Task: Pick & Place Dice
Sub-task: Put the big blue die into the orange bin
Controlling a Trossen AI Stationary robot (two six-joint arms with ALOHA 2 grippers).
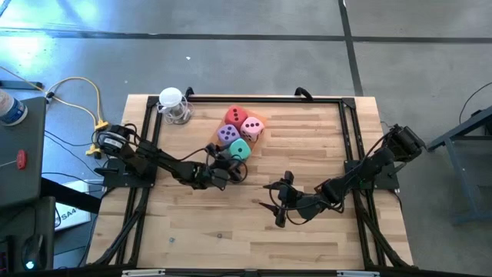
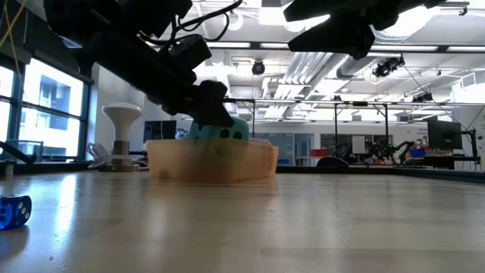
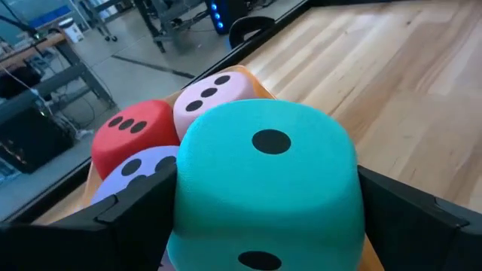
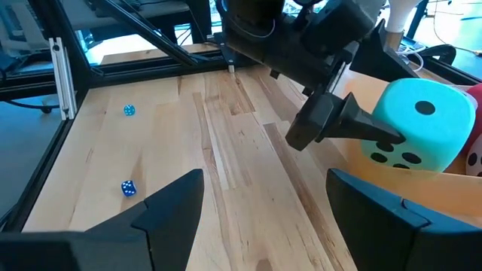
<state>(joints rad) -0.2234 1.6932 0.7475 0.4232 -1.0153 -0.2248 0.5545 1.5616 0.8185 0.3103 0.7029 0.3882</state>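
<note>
From above, my left end effector [image 1: 235,163] is sitting just left of centre in the frame, at the lower edge of the orange tray [image 1: 214,139]; most of the tray is hidden under the dice. The red die [image 1: 234,116], pink die [image 1: 252,128] and purple die [image 1: 227,135] are packed together in it, and the teal die [image 1: 241,149] is lying at the tray's near corner between my fingers. My right end effector [image 1: 275,204] is hovering over bare surface [image 1: 192,223] in the lower middle of the frame, fingers spread and holding nothing, well apart from the dice.

In the low view my left arm is coming down from the upper left and covering much of the teal die [image 2: 220,132], which is showing just above the tray's front wall [image 2: 212,161]. The other dice are hidden behind that wall. A small blue die [image 2: 14,211] is lying at the far left edge.

In my left wrist view the teal die [image 3: 265,181] is filling the centre between my dark fingers [image 3: 132,218]; I cannot tell whether they are pressing it. Behind it the red [image 3: 133,135], pink [image 3: 215,94] and purple [image 3: 135,172] ones are partly covered.

In my right wrist view my own fingers [image 4: 169,207] are standing apart over empty boards, and the teal die [image 4: 418,124] is sitting at the right against the tray wall [image 4: 407,188], with my left arm's fingertip [image 4: 361,124] touching its side. The red die is cut off at the right edge.
</note>
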